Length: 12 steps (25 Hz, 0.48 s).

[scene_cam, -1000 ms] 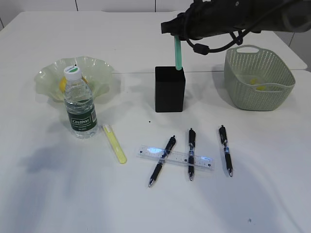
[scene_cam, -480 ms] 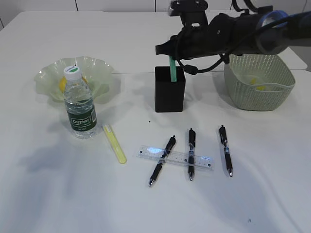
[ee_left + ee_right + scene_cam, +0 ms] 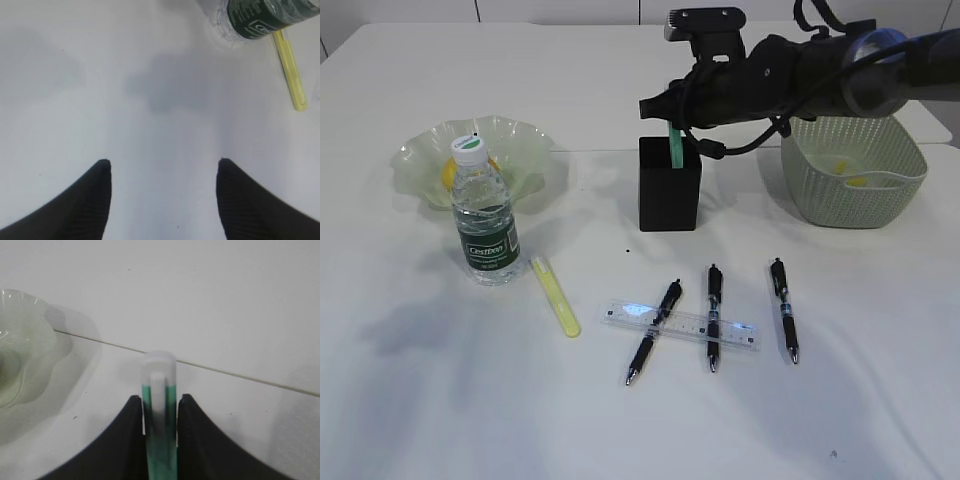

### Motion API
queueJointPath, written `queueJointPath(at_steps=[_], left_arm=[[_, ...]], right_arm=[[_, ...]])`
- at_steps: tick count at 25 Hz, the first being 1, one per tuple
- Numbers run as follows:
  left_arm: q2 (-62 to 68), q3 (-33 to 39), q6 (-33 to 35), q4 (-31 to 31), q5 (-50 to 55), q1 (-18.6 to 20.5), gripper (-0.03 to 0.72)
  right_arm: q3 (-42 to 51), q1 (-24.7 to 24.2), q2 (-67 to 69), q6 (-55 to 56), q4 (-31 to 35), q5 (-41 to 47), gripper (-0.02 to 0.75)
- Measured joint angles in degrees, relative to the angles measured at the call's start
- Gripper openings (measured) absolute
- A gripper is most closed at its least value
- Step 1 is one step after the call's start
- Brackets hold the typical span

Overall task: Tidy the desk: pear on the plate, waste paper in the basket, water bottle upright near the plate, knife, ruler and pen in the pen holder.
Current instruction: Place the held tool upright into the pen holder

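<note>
My right gripper (image 3: 670,108) hovers just above the black pen holder (image 3: 669,185). A slim green knife (image 3: 673,146) stands in the holder between the jaws; in the right wrist view thin gaps show on both sides of the knife (image 3: 159,405), so the right gripper (image 3: 160,397) is open. The left gripper (image 3: 161,161) is open over bare desk. The water bottle (image 3: 485,215) stands upright by the plate (image 3: 520,140), with the pear (image 3: 448,175) behind it. The ruler (image 3: 682,322) lies under two pens (image 3: 655,330) (image 3: 713,315). Waste paper (image 3: 858,181) sits in the basket (image 3: 850,195).
A third pen (image 3: 784,308) lies right of the ruler. A slim yellow cutter (image 3: 556,297) lies beside the bottle, and shows as the yellow cutter (image 3: 291,75) below the bottle (image 3: 265,12) in the left wrist view. The plate's rim (image 3: 20,360) is left of the right gripper.
The right arm came down toward the pen holder and the green knife sank deeper into it. The jaws have eased apart from the knife. Nothing else moved.
</note>
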Motion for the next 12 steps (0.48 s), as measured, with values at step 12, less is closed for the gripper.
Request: queueJointPath(at_steps=[12], left_arm=[[0.0, 0.0, 0.0, 0.0, 0.0, 0.0, 0.466]], right_arm=[[0.0, 0.0, 0.0, 0.0, 0.4, 0.0, 0.284]])
